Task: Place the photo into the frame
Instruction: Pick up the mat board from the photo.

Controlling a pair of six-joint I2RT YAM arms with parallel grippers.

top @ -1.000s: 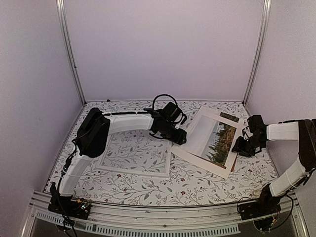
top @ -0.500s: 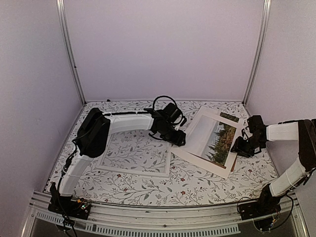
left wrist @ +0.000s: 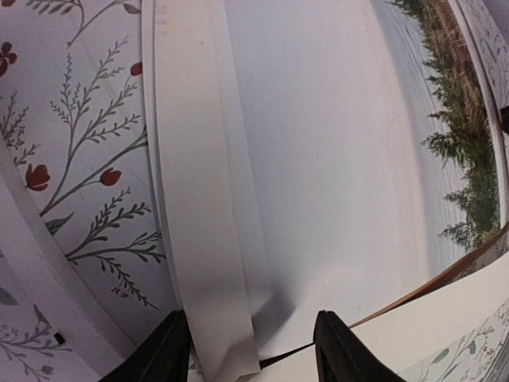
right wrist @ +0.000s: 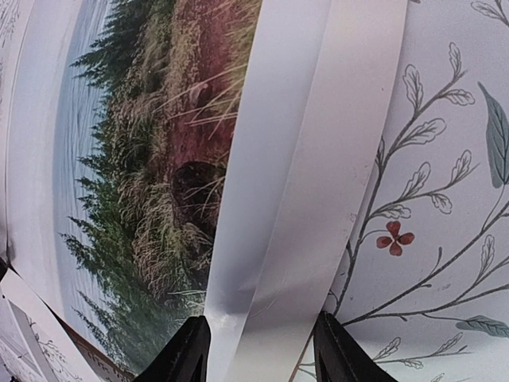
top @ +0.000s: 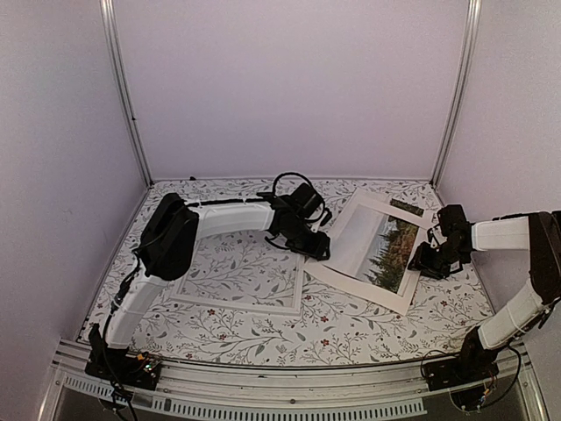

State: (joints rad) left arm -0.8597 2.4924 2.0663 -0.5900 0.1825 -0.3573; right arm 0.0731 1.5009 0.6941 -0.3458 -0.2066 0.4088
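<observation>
The photo (top: 372, 247) lies tilted on the right of the floral table, picture side up. The white frame (top: 237, 304) lies flat to its left, the cloth showing through its pane. My left gripper (top: 314, 248) is down on the photo's left border. In the left wrist view the gripper (left wrist: 254, 354) stands open, jaws either side of the white border of the photo (left wrist: 199, 199), whose near end curls up. My right gripper (top: 428, 260) is on the photo's right border. Seen by the right wrist camera, that gripper (right wrist: 258, 350) is open astride the creased border of the photo (right wrist: 294, 175).
A thin brown panel edge (left wrist: 477, 256) shows under the photo. The enclosure's walls and metal posts (top: 454, 96) close in the table on three sides. The right arm (top: 504, 232) reaches in from the right wall's side. A metal rail (top: 280, 386) runs along the near edge.
The left jaws have narrowed a little and the left gripper has shifted slightly toward the front. The right gripper has barely moved, and the photo lies where it was.
</observation>
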